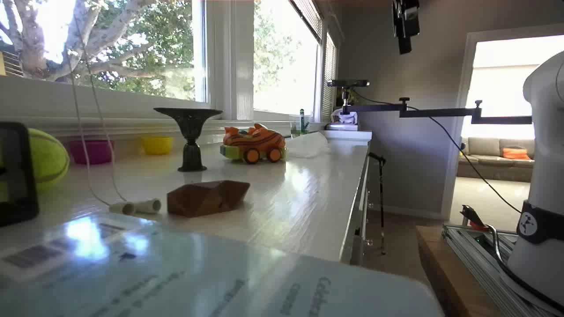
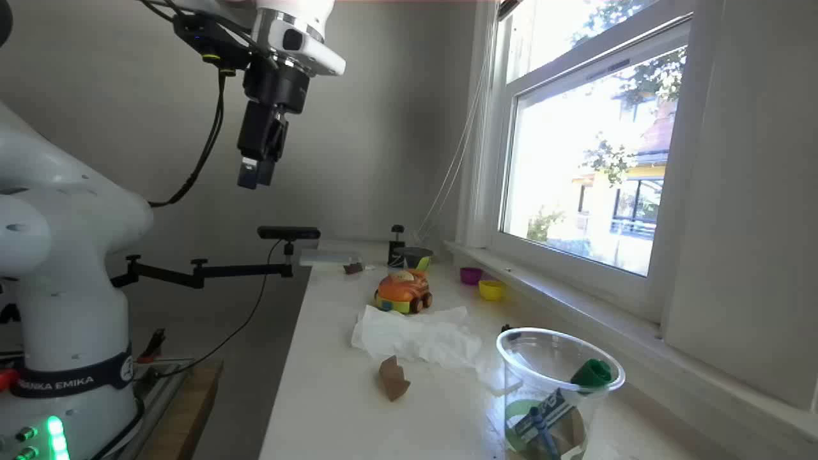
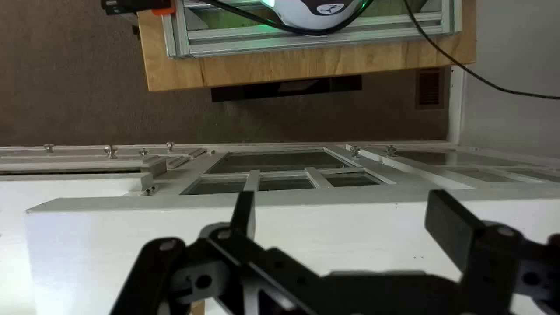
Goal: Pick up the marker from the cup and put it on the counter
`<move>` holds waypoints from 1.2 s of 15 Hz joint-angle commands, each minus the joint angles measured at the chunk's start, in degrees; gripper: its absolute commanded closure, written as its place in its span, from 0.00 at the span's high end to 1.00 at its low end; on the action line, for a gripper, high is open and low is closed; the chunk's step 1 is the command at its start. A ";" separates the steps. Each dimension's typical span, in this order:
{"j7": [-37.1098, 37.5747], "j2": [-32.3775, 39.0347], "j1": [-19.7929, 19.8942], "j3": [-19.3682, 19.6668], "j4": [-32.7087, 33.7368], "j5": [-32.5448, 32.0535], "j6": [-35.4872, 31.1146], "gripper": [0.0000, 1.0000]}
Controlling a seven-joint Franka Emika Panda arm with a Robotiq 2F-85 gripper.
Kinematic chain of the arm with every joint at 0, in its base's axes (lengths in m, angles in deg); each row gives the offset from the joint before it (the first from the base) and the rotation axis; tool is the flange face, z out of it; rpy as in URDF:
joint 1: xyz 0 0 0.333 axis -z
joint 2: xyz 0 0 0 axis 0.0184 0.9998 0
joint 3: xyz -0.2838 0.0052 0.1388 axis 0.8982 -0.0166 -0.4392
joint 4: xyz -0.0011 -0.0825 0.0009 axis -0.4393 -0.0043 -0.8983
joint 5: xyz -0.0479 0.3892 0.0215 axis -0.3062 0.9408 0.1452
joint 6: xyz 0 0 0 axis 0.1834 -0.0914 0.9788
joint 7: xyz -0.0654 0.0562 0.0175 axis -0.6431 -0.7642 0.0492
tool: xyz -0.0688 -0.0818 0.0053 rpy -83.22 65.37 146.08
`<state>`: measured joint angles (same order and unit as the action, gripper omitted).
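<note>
The tool [image 3: 342, 218] is released, its jaws spread wide in the wrist view. In an exterior view it hangs high above the level of the worktop [image 2: 332, 390], at ten o'clock from the car [image 2: 404, 291]. The green-capped marker [image 2: 556, 407] leans inside the clear cup [image 2: 535, 378], capped end toward two o'clock, close to a slim blue stick [image 2: 544, 437]. There, from the cup, a brown piece [image 2: 393, 378] lies at nine o'clock, the tissue [image 2: 415, 335] between nine and ten, the car at ten, and the yellow bowl [image 2: 492, 291] and purple bowl [image 2: 471, 275] at eleven. In an exterior view the black stand [image 1: 192, 141] is upright at nine o'clock from the car, a faceted block [image 1: 207, 198] at seven, and the cup, partly hidden, at two. A ball [image 1: 48, 156] lies farther out toward nine.
</note>
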<state>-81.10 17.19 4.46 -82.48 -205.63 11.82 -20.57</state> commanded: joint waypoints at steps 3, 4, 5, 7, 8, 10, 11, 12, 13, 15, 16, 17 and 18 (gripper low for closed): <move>0.16 0.01 -0.27 0.15 0.18 -0.07 0.11 1.00; 0.16 0.01 -0.27 0.15 0.18 -0.07 0.11 1.00; 0.16 0.01 -0.27 0.15 0.18 -0.07 0.11 1.00; 1.33 0.71 0.37 0.11 0.16 -0.57 -2.22 1.00; 2.17 1.41 0.80 0.25 0.43 -0.68 -3.84 1.00; 4.82 5.05 2.92 1.56 1.86 -1.98 -12.18 1.00; 5.35 7.78 4.00 2.95 3.11 -2.27 -16.10 1.00; 6.01 10.20 5.16 4.01 4.57 -2.64 -19.48 1.00; 6.41 13.10 6.35 5.48 5.93 -2.72 -23.10 1.00; 7.19 18.75 8.56 7.96 9.37 -2.16 -29.38 1.00; 7.84 21.87 9.60 8.95 11.69 -1.64 -31.97 1.00; 9.02 24.69 10.48 9.59 13.41 -1.16 -34.54 1.00; 10.37 27.35 11.21 9.99 15.76 -1.01 -36.56 1.00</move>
<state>-74.68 35.51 13.66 -73.33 -197.82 10.03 -53.20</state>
